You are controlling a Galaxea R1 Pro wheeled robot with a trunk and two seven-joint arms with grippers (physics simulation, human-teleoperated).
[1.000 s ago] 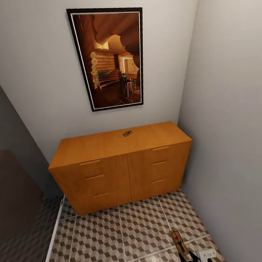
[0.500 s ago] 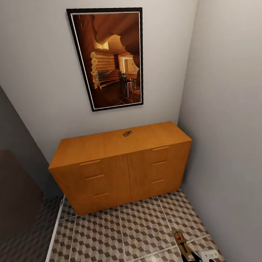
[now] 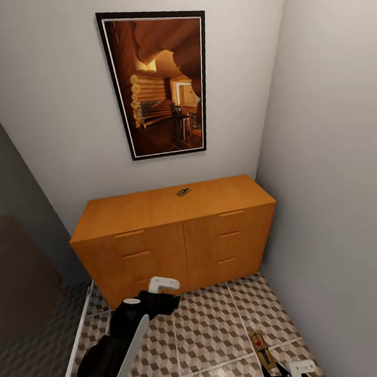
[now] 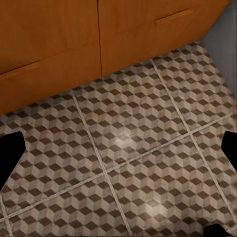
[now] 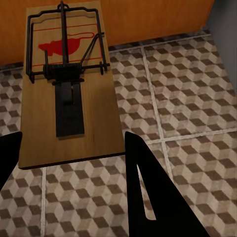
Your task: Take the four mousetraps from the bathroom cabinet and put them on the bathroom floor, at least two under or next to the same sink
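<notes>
The orange-brown cabinet (image 3: pixel 175 235) stands against the back wall, and one small mousetrap (image 3: pixel 183 191) lies on its top near the rear edge. A second mousetrap (image 3: pixel 260 346) (image 5: pixel 69 84), a tan board with a dark wire and a red mark, sticks out of my right gripper (image 3: pixel 271 370) (image 5: pixel 71 140), which is shut on its near end well above the bathroom floor (image 3: pixel 205 334). My left gripper (image 3: pixel 162 286) (image 4: pixel 121 143) hovers low in front of the left drawers, open, with only cube-pattern tiles between its black fingertips (image 4: pixel 11 150). The sink is out of view.
A framed picture (image 3: pixel 158 83) hangs above the cabinet. A grey wall (image 3: pixel 337 199) closes the right side close to the held trap. A dark panel (image 3: pixel 19 270) and a white floor strip (image 3: pixel 78 339) border the left. Bar handles (image 4: pixel 173 16) line the drawer fronts.
My left arm has risen from the bottom edge into the head view and now reaches toward the cabinet's left drawers. The right gripper and its mousetrap stayed nearly in place.
</notes>
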